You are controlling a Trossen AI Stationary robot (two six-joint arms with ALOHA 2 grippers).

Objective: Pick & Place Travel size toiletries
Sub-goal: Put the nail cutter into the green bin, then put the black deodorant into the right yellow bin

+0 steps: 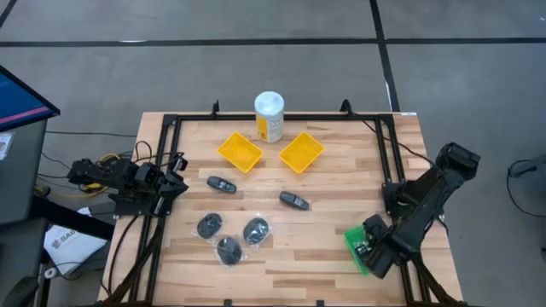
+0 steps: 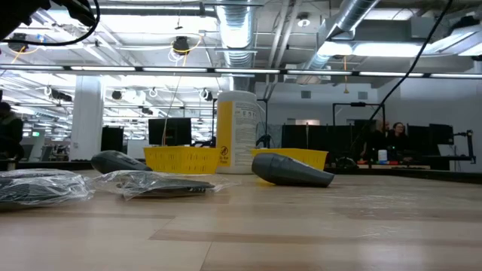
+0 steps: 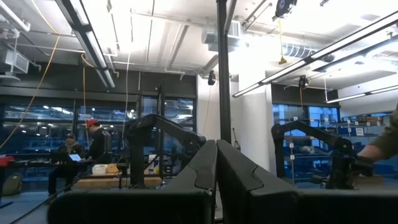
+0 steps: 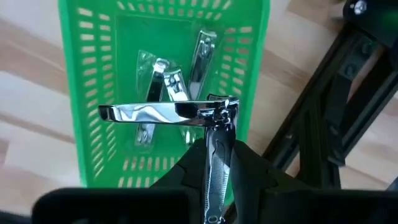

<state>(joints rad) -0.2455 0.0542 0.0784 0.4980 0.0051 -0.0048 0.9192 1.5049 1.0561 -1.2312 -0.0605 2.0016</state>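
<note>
Three silver metal nail clippers (image 4: pixel 168 90) lie in the green slotted plastic basket (image 4: pixel 84 93) at the table's (image 1: pixel 333 239) near right corner. Directly above it, the right gripper (image 4: pixel 214 155) has its fingers clenched on a fourth silver clipper (image 4: pixel 214 180), long axis running up from the fingers, lever swung crosswise, so a release looks next. At the table's left edge, the left gripper (image 3: pixel 216 177) waits, fingers closed on nothing
</note>
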